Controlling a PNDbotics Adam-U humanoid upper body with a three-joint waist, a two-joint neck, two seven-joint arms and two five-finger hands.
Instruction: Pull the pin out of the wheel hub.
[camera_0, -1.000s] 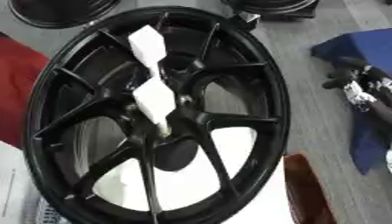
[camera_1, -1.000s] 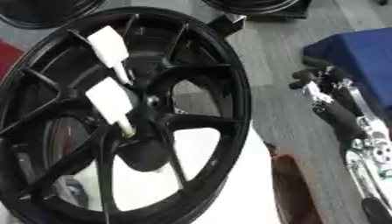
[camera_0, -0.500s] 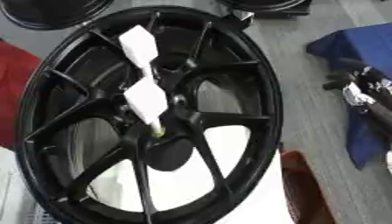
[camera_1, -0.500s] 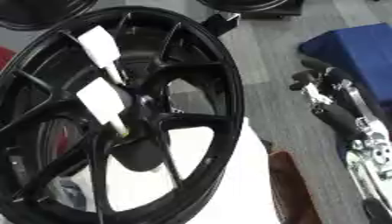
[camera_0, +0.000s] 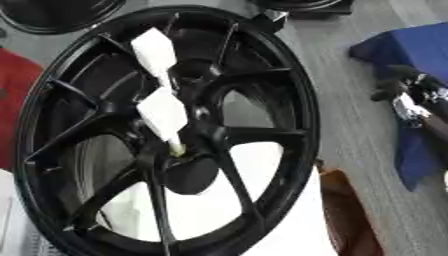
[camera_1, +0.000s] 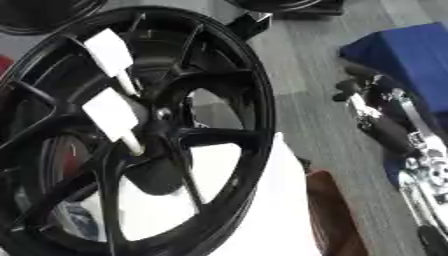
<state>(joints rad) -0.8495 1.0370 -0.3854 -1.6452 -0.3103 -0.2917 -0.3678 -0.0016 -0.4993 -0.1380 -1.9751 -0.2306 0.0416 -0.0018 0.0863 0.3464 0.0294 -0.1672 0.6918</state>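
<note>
Far left in my feed there's a strip of red (camera_0: 16, 107) tucked behind the rim, and I can't make out what it is. Then the hub (camera_0: 166, 132) fills most of my view: a black spoked wheel lying tilted on a white sheet (camera_1: 262, 210), its dark centre cap just below the middle. Two white pins stand in it. The upper pin (camera_0: 156, 52) sits near the top of the spokes, its broad white head angled up and to the left. The lower pin (camera_0: 164, 116) is just beneath it, near the centre, and its thin stem runs down to a pale tip right beside the cap, still seated in the hub. Nothing is touching either pin. Moving right, a brown object (camera_0: 348, 212) lies just beside the sheet on the grey floor (camera_0: 346, 107). Beyond it a blue cloth (camera_1: 407, 52) covers the upper right. My right robot hand (camera_1: 385, 120) hangs in front of that cloth, black fingers with silver joints trailing down the right edge, well apart from the hub and holding nothing; I can't tell how far its fingers are spread. My left robot hand isn't in either view.
</note>
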